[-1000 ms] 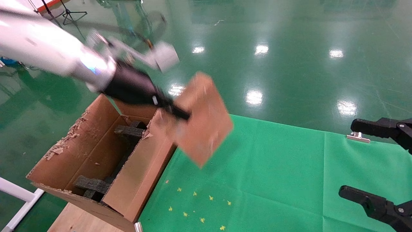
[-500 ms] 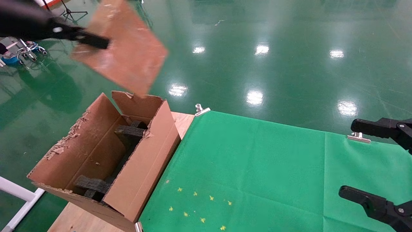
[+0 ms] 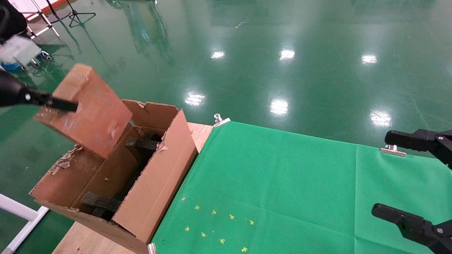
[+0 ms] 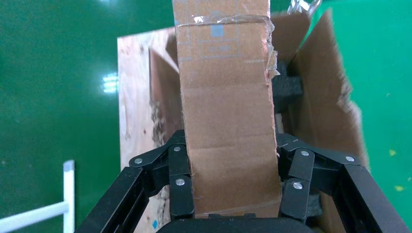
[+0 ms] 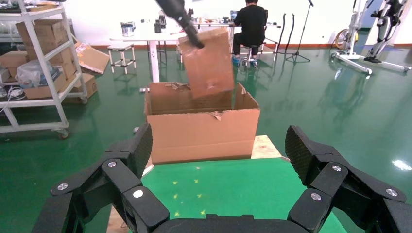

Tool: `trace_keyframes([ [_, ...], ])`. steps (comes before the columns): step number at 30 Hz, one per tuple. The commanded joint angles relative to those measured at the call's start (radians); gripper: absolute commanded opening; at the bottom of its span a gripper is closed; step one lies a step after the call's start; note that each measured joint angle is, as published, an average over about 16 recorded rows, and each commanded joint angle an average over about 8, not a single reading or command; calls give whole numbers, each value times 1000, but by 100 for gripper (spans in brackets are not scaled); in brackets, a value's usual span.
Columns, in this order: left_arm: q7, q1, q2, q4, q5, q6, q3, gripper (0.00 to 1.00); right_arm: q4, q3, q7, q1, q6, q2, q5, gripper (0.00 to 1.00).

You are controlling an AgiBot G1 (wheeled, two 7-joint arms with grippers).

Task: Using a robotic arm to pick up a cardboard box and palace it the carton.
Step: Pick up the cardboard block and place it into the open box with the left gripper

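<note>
Green cloth (image 3: pixel 282 183) covers most of the surface, pinned by a metal clip (image 3: pixel 221 120) at its far corner and dotted with small yellow stars (image 3: pixel 219 225) near the front; bare wood (image 3: pixel 84 240) shows where the cloth stops. On that wooden part sits the carton (image 3: pixel 155 183), its tall flaps raised with ragged, torn edges, and black foam pieces (image 3: pixel 100 203) lie inside it. A shiny green floor (image 3: pixel 282 53) spreads beyond, and the right wrist view shows a metal shelf rack (image 5: pixel 34 63) holding boxes and a person in black (image 5: pixel 252 24) seated at a far table. The left hand (image 4: pixel 233 194) hangs in the air above the carton's far left side, its arm reaching in from the robot's left, its black linked fingers (image 4: pixel 180 189) clamped on opposite sides of the cardboard box (image 3: pixel 84 109). This taped box is tilted, its lower corner over the carton's opening and, as far as can be seen, clear of the flaps. At the right edge of the head view the right hand (image 5: pixel 218 189) is parked over the cloth, fingers spread wide with nothing between them.
</note>
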Motion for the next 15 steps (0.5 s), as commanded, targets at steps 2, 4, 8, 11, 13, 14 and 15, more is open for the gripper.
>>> trace_keyframes([
  [2, 49, 34, -11, 69, -20, -24, 0, 0, 0, 0, 0, 0, 0, 0, 0, 100],
  [4, 86, 64, -12, 122, -33, -52, 0, 0, 0, 0, 0, 0, 0, 0, 0, 100],
  [8, 157, 121, -1, 221, -52, -105, 1, 0, 0, 0, 0, 0, 0, 0, 0, 100],
  [11, 204, 155, 15, 283, -62, -138, 2, 0, 0, 0, 0, 0, 0, 0, 0, 100],
  [13, 232, 172, 28, 322, -65, -159, 3, 0, 0, 0, 0, 0, 0, 0, 0, 100],
  [14, 245, 179, 35, 342, -67, -168, 3, 0, 0, 0, 0, 0, 0, 0, 0, 100],
  [15, 257, 185, 42, 360, -68, -178, 3, 0, 0, 0, 0, 0, 0, 0, 0, 100],
])
